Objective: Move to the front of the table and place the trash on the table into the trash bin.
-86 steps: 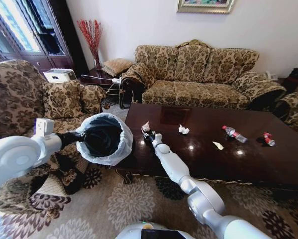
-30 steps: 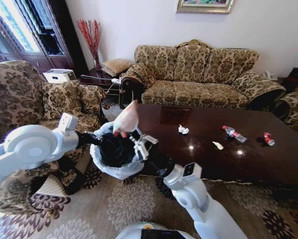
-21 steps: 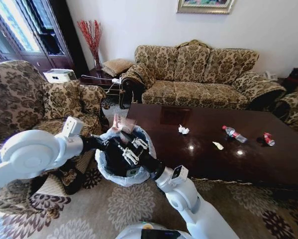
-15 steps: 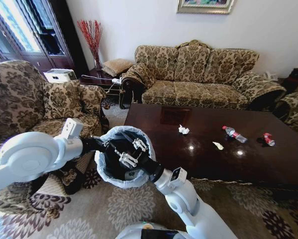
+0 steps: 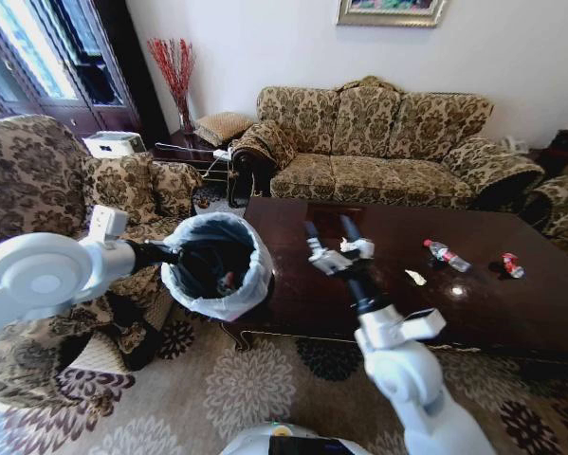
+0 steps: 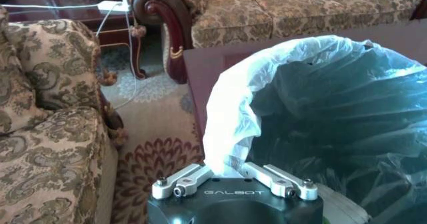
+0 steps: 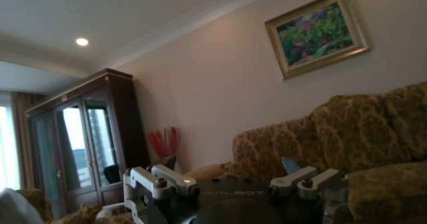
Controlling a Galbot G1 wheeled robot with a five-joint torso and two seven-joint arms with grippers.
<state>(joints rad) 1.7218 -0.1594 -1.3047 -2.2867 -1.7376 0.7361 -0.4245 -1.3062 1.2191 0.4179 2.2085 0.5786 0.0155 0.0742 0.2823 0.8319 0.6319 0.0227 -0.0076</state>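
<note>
Head view: left gripper is clamped on the bag-lined rim of the trash bin, holding it up just off the table's left end, w/ some trash inside. Right gripper is raised over the table, pointing up, jaws spread wide & empty. On the tabletop: crumpled paper, paper cone, bottle, red can.

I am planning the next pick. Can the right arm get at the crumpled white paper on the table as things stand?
Probably yes. The right tool is open and empty above the table, and the crumpled white paper lies right beside it with nothing between them.
</note>
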